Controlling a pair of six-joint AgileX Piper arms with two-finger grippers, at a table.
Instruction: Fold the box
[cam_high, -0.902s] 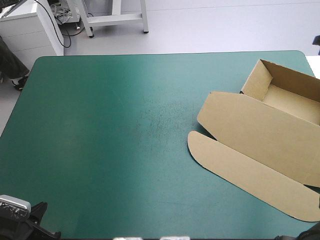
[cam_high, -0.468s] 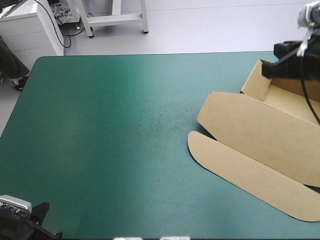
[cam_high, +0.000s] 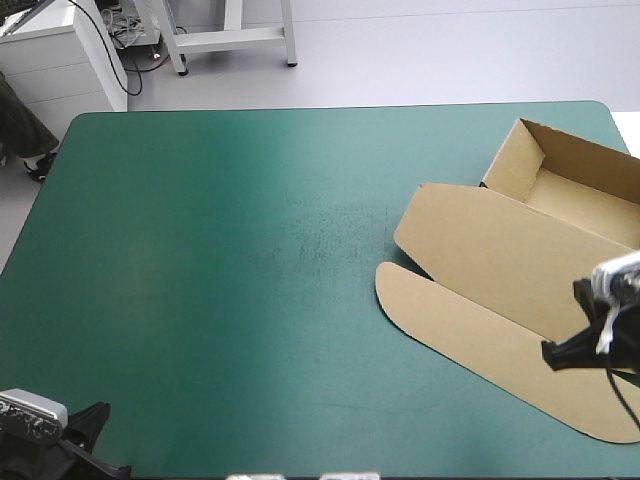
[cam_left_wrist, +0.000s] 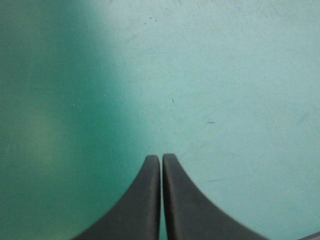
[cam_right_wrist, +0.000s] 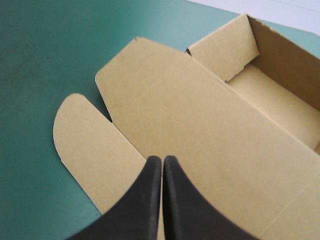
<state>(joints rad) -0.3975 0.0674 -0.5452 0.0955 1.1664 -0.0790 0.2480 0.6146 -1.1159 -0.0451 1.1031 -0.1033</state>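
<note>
Box (cam_high: 500, 270) is sitting at the high view's right, tray open, lid flat, seeming light but stiff, best gripped at the lid's free edge; right gripper (cam_right_wrist: 162, 159) and left gripper (cam_left_wrist: 161, 157) are both holding fingers pressed together.

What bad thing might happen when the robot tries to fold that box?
The right gripper is shut above the flat lid; pushing down like that, it may dent or slide the board instead of gripping. The box sits by the table's right edge, so a shove might tip it off. The left gripper is far away, so nothing steadies it.
</note>
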